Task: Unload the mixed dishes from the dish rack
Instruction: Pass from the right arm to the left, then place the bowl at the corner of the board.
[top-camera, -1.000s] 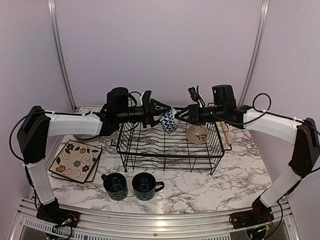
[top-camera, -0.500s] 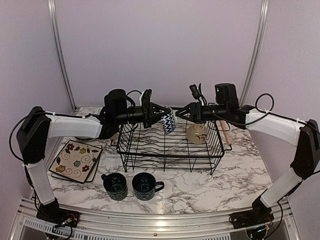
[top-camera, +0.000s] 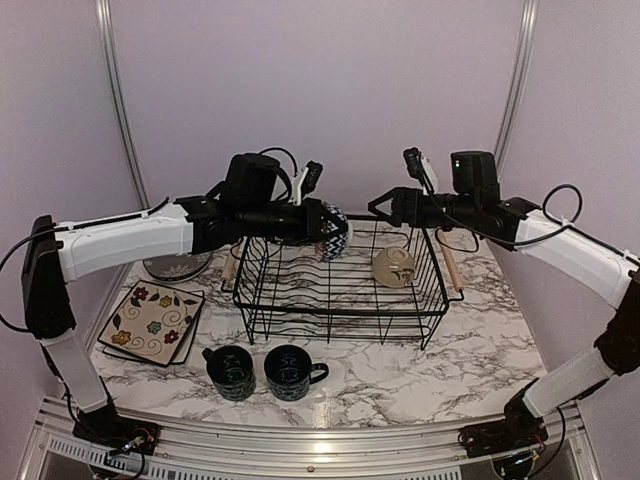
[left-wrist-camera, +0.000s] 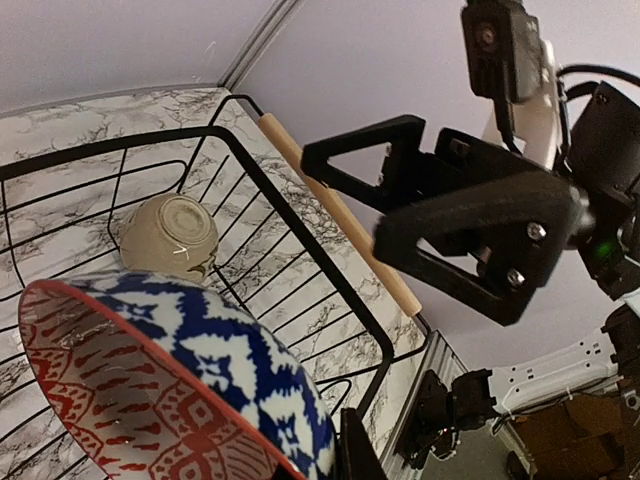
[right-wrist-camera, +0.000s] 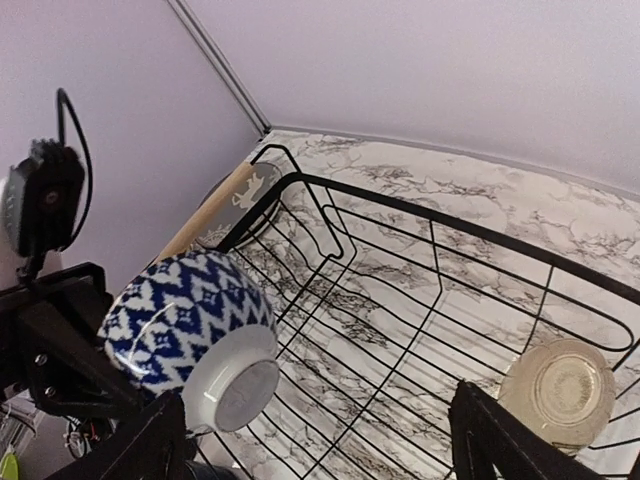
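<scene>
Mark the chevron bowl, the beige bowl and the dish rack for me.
chevron bowl (right-wrist-camera: 180, 310), right wrist view, patterned side.
beige bowl (right-wrist-camera: 568, 385), right wrist view, upturned base.
dish rack (top-camera: 449, 268), top view, right-hand wooden handle.

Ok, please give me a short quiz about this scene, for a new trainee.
1. True or false: the beige bowl lies inside the rack.
2. Which gripper holds the chevron bowl? A left, B right, C neither.
3. Fill in: the two mugs stand on the table in ____ of the rack.
Key: 1 true; 2 A, the left gripper; 3 front.
</scene>
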